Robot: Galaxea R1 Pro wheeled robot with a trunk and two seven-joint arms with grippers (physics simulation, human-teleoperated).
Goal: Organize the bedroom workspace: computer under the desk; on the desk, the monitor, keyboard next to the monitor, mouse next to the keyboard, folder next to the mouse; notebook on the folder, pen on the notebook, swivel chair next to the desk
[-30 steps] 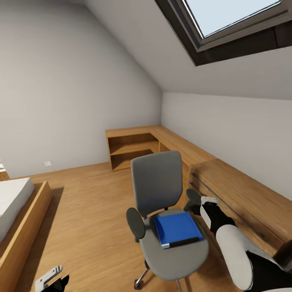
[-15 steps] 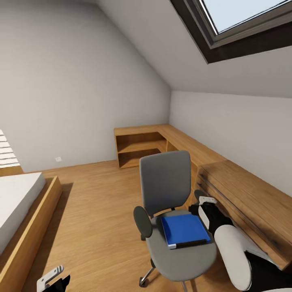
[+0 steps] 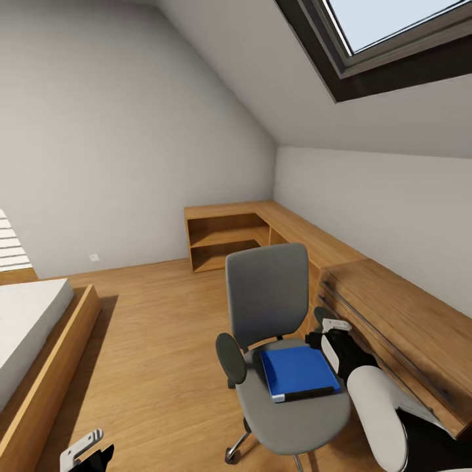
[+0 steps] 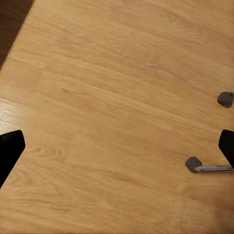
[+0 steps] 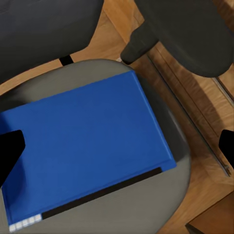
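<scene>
The swivel chair (image 3: 265, 295) stands on the wood floor with its grey seat facing me. The bright blue folder (image 3: 298, 372) lies flat on that seat. My right gripper (image 3: 328, 331) hovers just above the seat's right side, by the right armrest. In the right wrist view the right gripper (image 5: 118, 148) is open over the folder (image 5: 83, 151), one black fingertip at each side, touching nothing. My left gripper (image 3: 85, 449) hangs low at the left; the left gripper (image 4: 118, 148) is open above bare floor near two chair casters (image 4: 193, 163).
A low oak shelving unit (image 3: 229, 239) fills the far corner and runs along the right wall (image 3: 393, 314), close behind the chair. A bed in a wooden frame (image 3: 39, 341) is at the left. Open floor lies between bed and chair. A sloped ceiling with a skylight (image 3: 400, 33) is overhead.
The whole head view shifted between one second and half a second ago, so the camera moved. Since then nothing has changed; both grippers stay open.
</scene>
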